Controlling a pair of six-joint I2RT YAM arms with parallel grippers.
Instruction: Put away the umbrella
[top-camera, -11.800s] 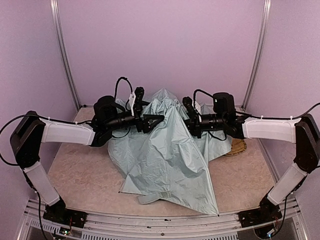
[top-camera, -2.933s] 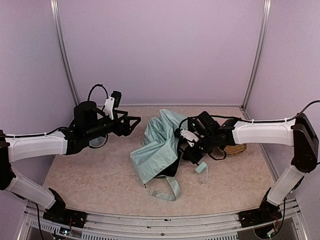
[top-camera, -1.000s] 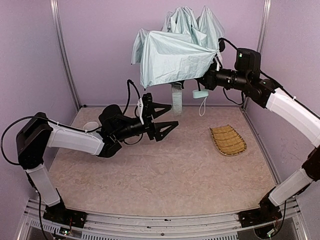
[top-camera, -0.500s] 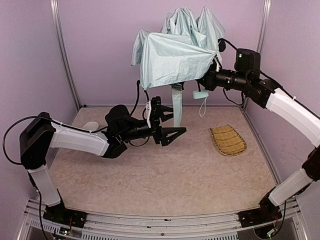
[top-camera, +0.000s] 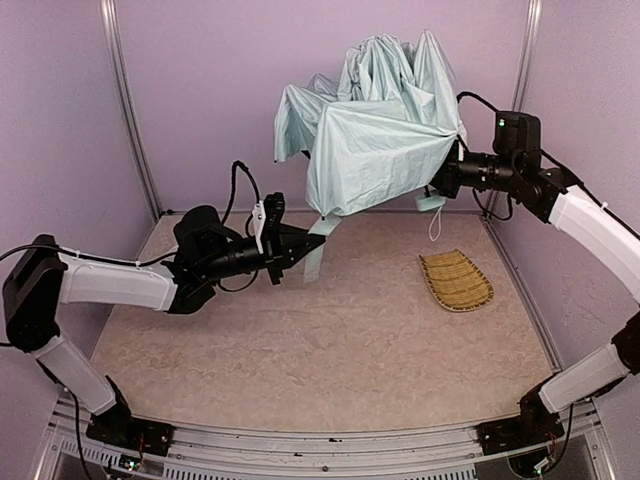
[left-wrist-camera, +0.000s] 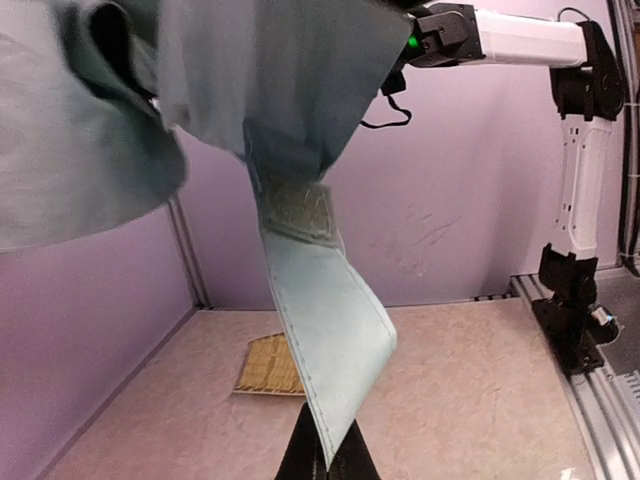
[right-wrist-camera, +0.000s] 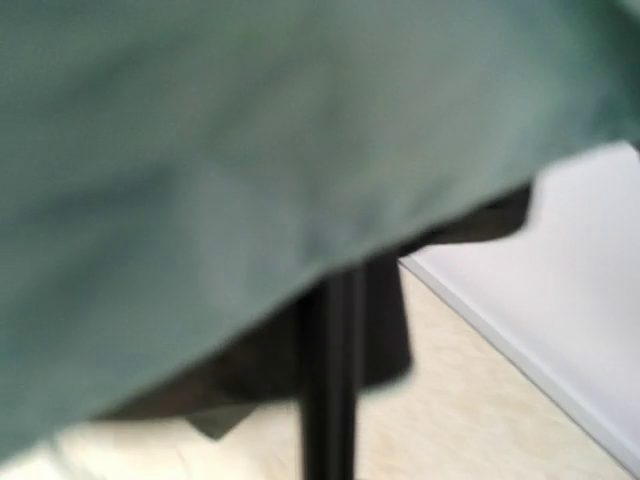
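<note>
The step in hand looks like drawing in the strap (left-wrist-camera: 325, 340) so the loose canopy can be bound. It would go best if the left gripper (top-camera: 293, 246) pulls gently and along the strap's own line, since a sideways tug could slip the thin band out. The right gripper (top-camera: 447, 183) should hold the shaft (right-wrist-camera: 335, 380) steady or turn it slowly, so the folds wind one way rather than bunching. The rough fastening patch (left-wrist-camera: 300, 212) near the strap's root has to end up facing its mate, so the band should not be twisted on its way round. The fabric hangs wide and slack, and it probably needs gathering before any wrap will hold. The umbrella (top-camera: 375, 140) is held high over the far side of the table (top-camera: 300, 350), clear of it, with the canopy drooping left of the right wrist. The tray (top-camera: 456, 280) lies well below and apart. The left fingers are drawn together partway along the strap, its loose end hanging below them; the left wrist view shows the band running down into their narrow pinch. The right fingers are hidden behind fabric, and the right wrist view is blurred, showing only cloth and the dark shaft. Since the umbrella hangs from that wrist alone, they are judged to be clamped on it near the handle end.
</note>
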